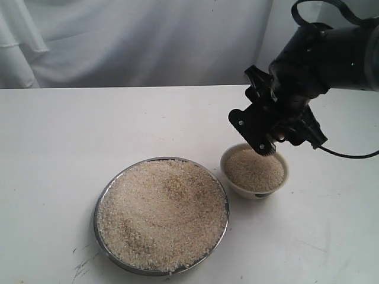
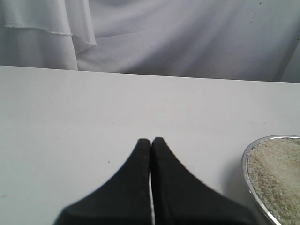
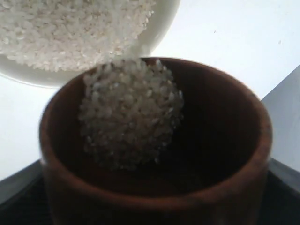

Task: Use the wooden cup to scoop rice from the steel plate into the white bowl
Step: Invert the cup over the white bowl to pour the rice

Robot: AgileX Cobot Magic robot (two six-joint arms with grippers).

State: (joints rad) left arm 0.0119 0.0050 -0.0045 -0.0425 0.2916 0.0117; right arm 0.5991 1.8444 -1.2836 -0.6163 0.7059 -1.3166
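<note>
The tabletop (image 1: 65,136) gives wide passage to the left of and behind the steel plate (image 1: 95,216). The white bowl (image 1: 251,193) stands just beside the plate's right rim, with barely a gap between them. The right gripper (image 1: 277,141), clamped on the wooden cup (image 3: 154,201), hangs over the bowl's far edge and blocks approach from above. There is room on the tabletop right of the bowl.

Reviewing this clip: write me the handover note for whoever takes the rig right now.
Left gripper: jaws shut, empty, over bare table beside the steel plate.
Right gripper: shut on the wooden cup, tipped over the white bowl, a clump of rice at its lip.
Done: bowl holds rice close to its rim.
Left: finish this pour. The plate holds plenty more, but the bowl has little room, so probably stop soon.
</note>
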